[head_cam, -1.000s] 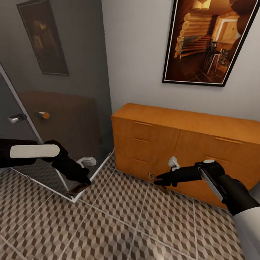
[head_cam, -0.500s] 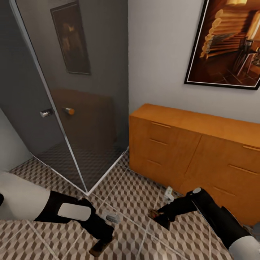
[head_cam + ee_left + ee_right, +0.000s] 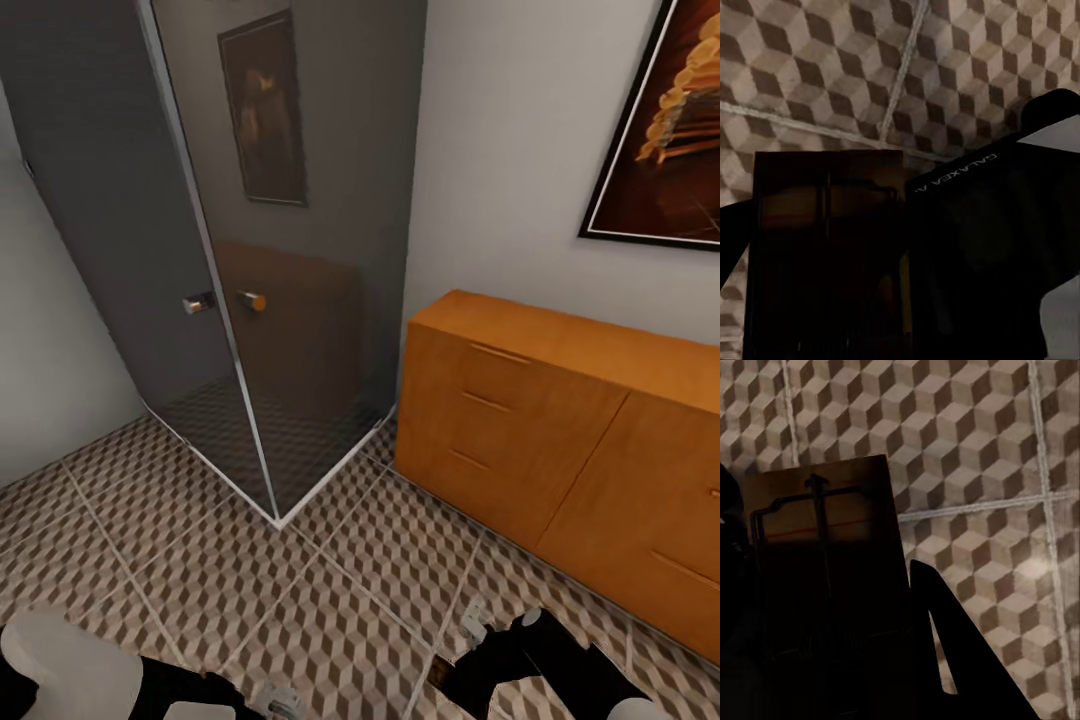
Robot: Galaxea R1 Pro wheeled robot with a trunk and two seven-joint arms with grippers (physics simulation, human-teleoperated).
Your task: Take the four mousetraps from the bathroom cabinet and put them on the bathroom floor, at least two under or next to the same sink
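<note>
Swinging leftward since the earlier frames, the head camera now takes in more of the grey glass shower enclosure [image 3: 250,300], while both arms have slid to the lower edge of its picture and the framed picture on the wall [image 3: 655,130] sits cut off at the edge. Low in that head view, the right gripper [image 3: 455,672] hangs over the bathroom floor of cube-patterned brown, beige and white tiles [image 3: 300,590], with the low orange-brown wooden cabinet [image 3: 560,440] beyond it, its drawer and door fronts shut. Seen from the right wrist, a flat brown wooden mousetrap with a thin wire bar [image 3: 825,547] lies between the right jaws, which are closed on it, the tiles well beneath. Seen from the left wrist, a second, darker flat mousetrap [image 3: 825,240] sits clamped the same way between the jaws of the left gripper [image 3: 832,315], above the tiled floor. Part of the left arm [image 3: 70,680] shows white and black at the head view's lower corner.
</note>
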